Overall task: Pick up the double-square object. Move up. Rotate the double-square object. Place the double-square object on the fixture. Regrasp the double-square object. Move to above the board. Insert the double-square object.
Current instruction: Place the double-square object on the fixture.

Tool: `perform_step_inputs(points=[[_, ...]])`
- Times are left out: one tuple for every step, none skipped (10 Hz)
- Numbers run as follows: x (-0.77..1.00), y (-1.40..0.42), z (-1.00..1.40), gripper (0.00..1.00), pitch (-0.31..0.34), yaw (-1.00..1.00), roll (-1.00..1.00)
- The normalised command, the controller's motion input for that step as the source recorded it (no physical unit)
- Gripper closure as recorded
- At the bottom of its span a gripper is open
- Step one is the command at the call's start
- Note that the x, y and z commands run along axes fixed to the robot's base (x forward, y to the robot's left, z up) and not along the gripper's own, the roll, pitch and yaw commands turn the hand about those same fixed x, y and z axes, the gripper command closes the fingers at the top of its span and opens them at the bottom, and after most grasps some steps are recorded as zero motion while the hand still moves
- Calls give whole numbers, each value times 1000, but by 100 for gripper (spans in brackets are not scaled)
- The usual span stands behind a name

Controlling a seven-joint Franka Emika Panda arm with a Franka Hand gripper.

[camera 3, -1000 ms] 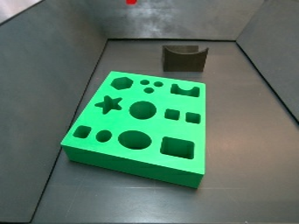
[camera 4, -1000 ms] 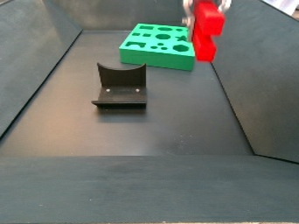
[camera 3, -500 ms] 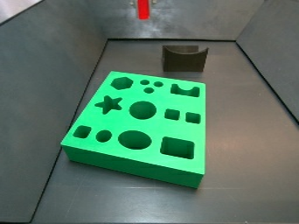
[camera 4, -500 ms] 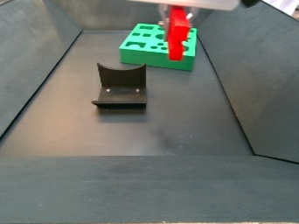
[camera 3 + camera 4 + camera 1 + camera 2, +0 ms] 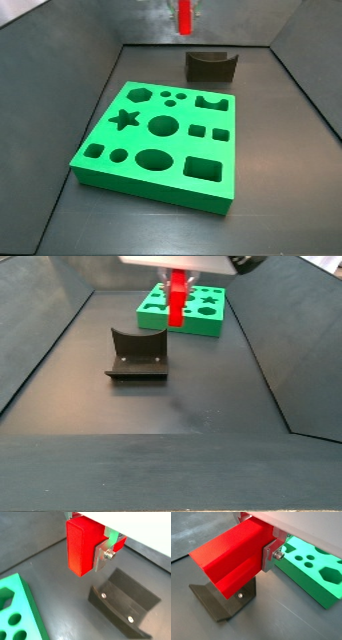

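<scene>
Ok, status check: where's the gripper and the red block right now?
Gripper shut on red block, held in the air above the floor. Block hangs near fixture, not on it. Green board untouched. Nothing in the way.

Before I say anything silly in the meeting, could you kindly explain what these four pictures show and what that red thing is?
It is one robot arm ending in a two-finger tool. Two pictures come from cameras on the arm's wrist, looking down past the tool; two come from cameras fixed beside the table. The tool is shut on the double-square object, a red plastic block, and holds it in the air, touching nothing below. On the dark floor stand the fixture, a near-black bracket on a base plate, and the board, a flat green slab with shaped holes such as a star, circles and squares. In a side view the block hangs high, near the fixture's end of the bin.
</scene>
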Motion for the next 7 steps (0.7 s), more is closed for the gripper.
perform_step_inputs(points=[[955, -115, -116, 100, 8, 24, -84], [786, -59, -73, 100, 23, 25, -79], [621, -27, -43, 100, 43, 25, -76], [502, -19, -28, 100, 61, 26, -75], [625, 470, 829, 100, 88, 7, -1000], [506, 460, 804, 100, 102, -1, -1000], [414, 396, 701, 100, 111, -19, -1000]])
